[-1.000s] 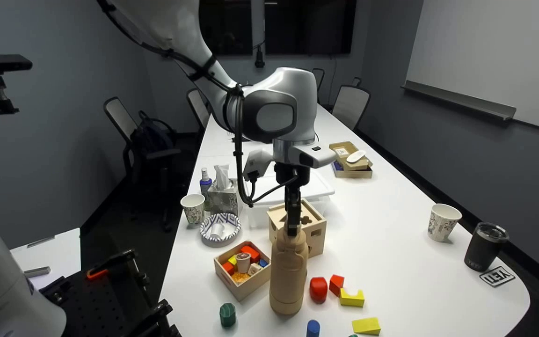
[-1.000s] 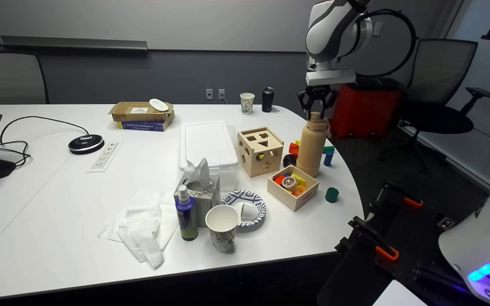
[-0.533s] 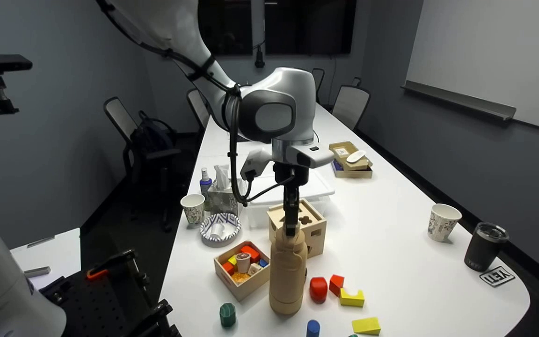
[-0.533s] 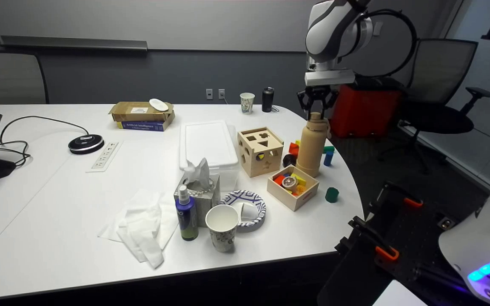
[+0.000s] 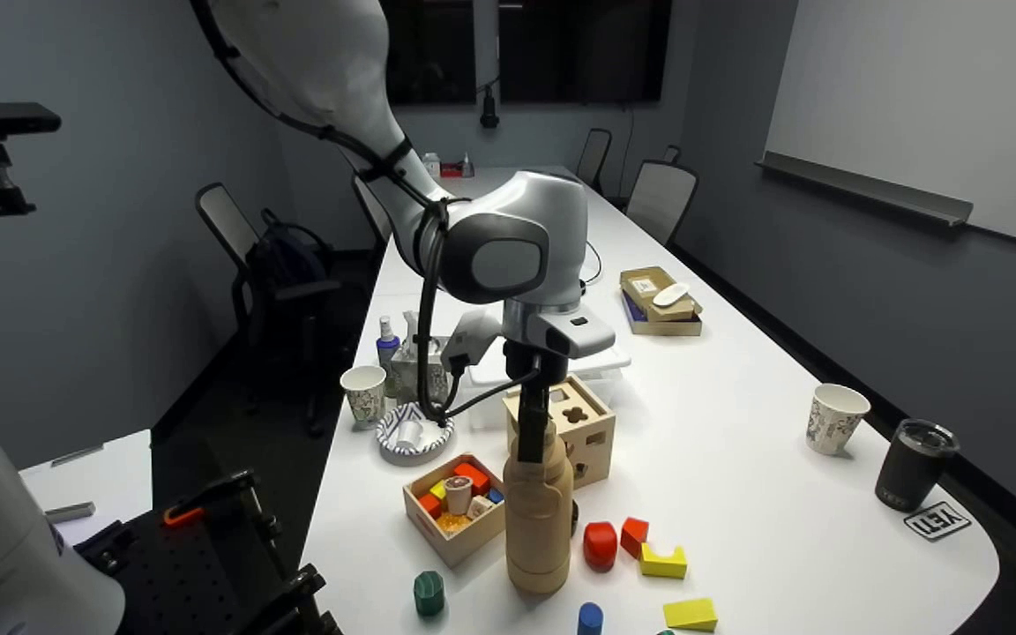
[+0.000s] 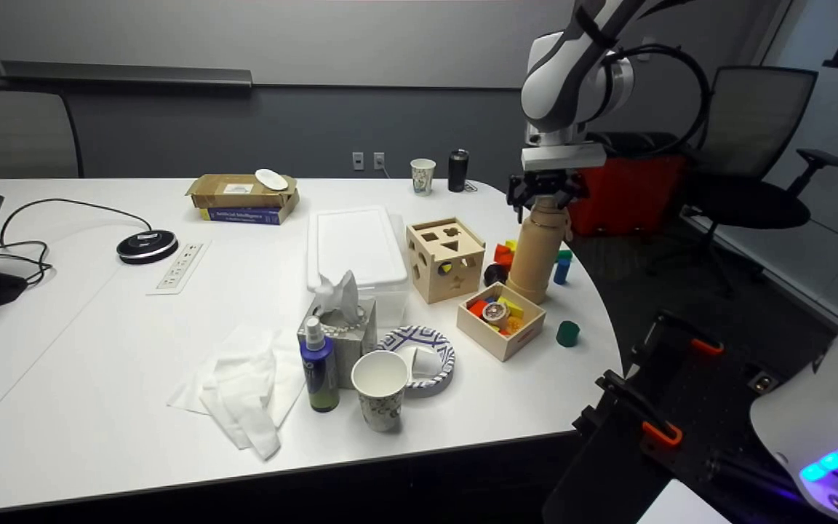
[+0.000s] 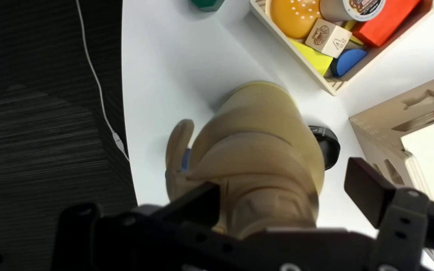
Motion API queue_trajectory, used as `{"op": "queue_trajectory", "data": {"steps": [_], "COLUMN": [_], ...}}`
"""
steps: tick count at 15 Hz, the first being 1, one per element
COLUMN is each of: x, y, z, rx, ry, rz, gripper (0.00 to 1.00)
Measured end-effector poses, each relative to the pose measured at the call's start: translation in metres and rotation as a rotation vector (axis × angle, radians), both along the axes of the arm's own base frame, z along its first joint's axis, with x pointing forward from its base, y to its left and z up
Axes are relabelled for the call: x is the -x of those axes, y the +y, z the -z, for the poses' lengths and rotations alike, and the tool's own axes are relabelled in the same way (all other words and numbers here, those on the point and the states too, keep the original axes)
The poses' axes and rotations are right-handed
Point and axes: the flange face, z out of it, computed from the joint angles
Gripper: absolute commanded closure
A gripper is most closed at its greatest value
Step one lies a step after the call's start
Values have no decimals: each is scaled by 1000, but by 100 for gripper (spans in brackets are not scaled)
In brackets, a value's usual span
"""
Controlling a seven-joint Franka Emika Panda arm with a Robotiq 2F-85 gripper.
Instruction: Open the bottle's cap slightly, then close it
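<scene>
Fingers [image 7: 369,190] lowered and spread since the earlier frame, now astride the top of the bottle [image 5: 539,529]

Compared with half a second ago, the arm [image 5: 512,242] sits lower in both exterior views and the fingers stand wider apart. They grip nothing. From the wrist view, the cap [image 7: 271,210] lies between them: one finger close at 9 o'clock, contact undetermined; the other at 3 o'clock, across a visible gap.

In an exterior view the bottle stands on the worktop [image 6: 99,349], just beside a block tray [image 6: 524,336] at its 7 o'clock; its top has shifted slightly towards 3 o'clock, so a tilt is suspected.

Assessment: likely a reposition ahead of gripping the cap. The cap appears seated; whether it has been loosened cannot be determined. Off-centre closing could topple the bottle; centring first is advised.
</scene>
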Motion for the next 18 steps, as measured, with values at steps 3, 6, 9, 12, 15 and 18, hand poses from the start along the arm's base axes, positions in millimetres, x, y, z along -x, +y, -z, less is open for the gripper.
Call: {"op": "queue_trajectory", "data": {"steps": [3,6,9,12,15,18], "x": [-2,-3,-3,-1,9,21], "y": [2,4,5,5,9,16], "z": [-1,-1,-2,-4,-11,-25], "rx": [-8,-14,-19,-27,-39,-55], "ry": [-11,-18,-21,-24,-26,-37], "rz": [11,15,20,22,-6,-54], "gripper": [0,0,0,0,0,0]}}
